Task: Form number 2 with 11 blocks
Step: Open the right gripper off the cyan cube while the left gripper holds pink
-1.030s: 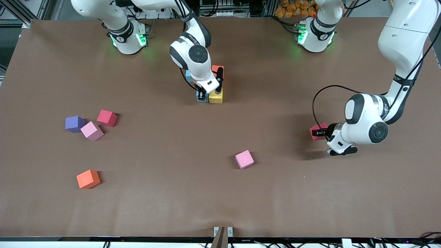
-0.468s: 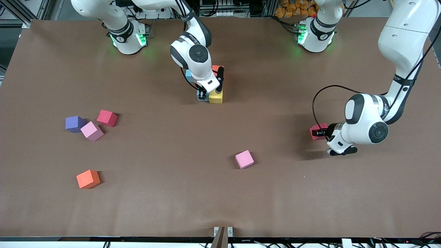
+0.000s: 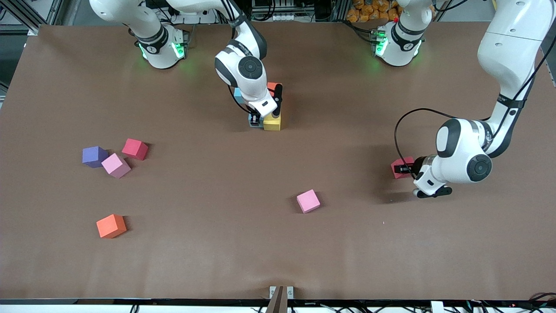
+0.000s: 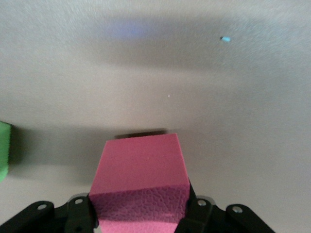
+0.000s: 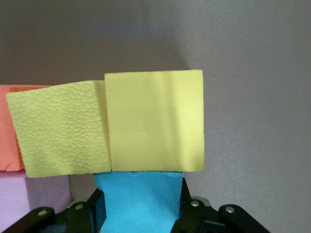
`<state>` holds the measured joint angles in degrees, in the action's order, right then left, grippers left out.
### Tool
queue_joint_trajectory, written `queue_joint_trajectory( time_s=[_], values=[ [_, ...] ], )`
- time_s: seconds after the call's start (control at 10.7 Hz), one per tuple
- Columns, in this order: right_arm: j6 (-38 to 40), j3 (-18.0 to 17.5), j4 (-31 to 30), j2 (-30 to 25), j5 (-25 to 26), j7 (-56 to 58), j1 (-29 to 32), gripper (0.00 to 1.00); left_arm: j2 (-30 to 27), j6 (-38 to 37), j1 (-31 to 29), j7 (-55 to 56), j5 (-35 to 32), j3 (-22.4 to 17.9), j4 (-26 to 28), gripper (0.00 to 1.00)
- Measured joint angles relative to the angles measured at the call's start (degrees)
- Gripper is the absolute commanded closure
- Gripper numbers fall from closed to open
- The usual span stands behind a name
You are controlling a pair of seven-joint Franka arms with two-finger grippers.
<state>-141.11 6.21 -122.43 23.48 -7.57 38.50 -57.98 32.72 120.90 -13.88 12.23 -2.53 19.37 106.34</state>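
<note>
Your right gripper [image 3: 257, 120] is down at the partly built figure near the middle of the table, its fingers [image 5: 187, 216] pinching a blue block [image 5: 138, 196]. That block sits against a yellow block [image 3: 272, 122]; the right wrist view shows two yellow blocks side by side, touching, the second yellow block [image 5: 60, 128] next to an orange block [image 5: 8, 127]. A pink block [image 5: 34, 199] shows at the edge of the same view. In the front view the arm hides most of this cluster, so you cannot read its full shape.

Your left gripper [image 3: 408, 168] is toward the left arm's end of the table, clamped on a red block [image 4: 141, 182]. A green block [image 4: 4, 149] lies near it in the left wrist view.

Loose on the table [image 3: 217, 252]: a second pink block [image 3: 308, 201] near the middle; toward the right arm's end, a purple cube [image 3: 94, 156], a light pink block [image 3: 116, 165] touching it, a second red block [image 3: 135, 148] beside that, and a second orange block [image 3: 111, 225] nearer the camera, well apart.
</note>
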Motion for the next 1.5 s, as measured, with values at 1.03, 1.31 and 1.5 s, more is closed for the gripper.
queue_joint_trajectory(
  time_s=[1.03, 1.31, 1.5],
  values=[
    [-1.3, -0.28, 0.0, 1.12, -0.34, -0.62, 0.27, 0.0, -8.21, -16.96, 0.5, 8.18, 0.44, 5.52, -8.38, 1.0],
    [-1.62, -0.31, 0.08, 1.53, -0.41, -0.8, 0.64, 0.0, -8.41, -18.09, 0.21, 8.19, 0.44, 5.44, -9.04, 1.0],
    [-1.34, -0.38, 0.32, 1.53, -0.45, -0.81, 0.94, 0.0, -8.54, -19.67, 0.24, 8.2, 0.44, 5.51, -9.81, 1.0]
  ],
)
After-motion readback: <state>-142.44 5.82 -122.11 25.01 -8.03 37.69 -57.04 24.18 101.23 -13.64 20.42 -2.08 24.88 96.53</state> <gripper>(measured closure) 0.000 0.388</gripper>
